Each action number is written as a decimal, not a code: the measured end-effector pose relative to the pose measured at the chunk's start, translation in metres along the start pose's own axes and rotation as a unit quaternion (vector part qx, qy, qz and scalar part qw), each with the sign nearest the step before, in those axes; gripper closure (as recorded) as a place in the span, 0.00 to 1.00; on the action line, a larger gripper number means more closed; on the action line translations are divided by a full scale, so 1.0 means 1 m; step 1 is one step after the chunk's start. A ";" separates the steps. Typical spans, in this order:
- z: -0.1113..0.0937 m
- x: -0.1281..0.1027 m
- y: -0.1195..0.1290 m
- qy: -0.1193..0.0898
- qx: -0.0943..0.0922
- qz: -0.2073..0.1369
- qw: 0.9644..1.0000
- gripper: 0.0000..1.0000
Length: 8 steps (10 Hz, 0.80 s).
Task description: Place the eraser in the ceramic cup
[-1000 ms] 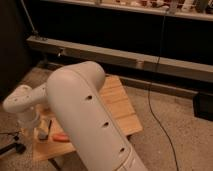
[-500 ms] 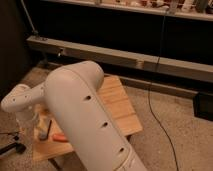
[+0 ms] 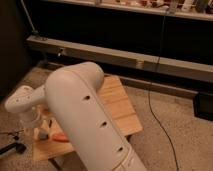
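Note:
My white arm (image 3: pixel 80 110) fills the middle of the camera view and hides most of the small wooden table (image 3: pixel 117 107). My gripper (image 3: pixel 31 121) hangs from the wrist at the left, low over the table's left end. Just below it lie an orange carrot (image 3: pixel 60 136) and a small dark grey piece (image 3: pixel 44 134) that may be an end of the eraser. The ceramic cup is hidden or out of view.
A black cable (image 3: pixel 152 107) runs down across the speckled floor right of the table. A long grey rail (image 3: pixel 140 62) crosses behind it, under dark cabinets. A dark object (image 3: pixel 12 148) lies on the floor at the lower left.
The arm's wrist has shifted slightly over the table's left end. Nothing on the table has visibly moved.

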 end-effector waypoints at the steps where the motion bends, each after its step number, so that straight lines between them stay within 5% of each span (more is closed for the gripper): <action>1: 0.001 -0.001 0.001 0.000 -0.005 -0.001 1.000 0.35; 8: 0.019 -0.005 0.002 0.011 -0.004 -0.011 1.000 0.35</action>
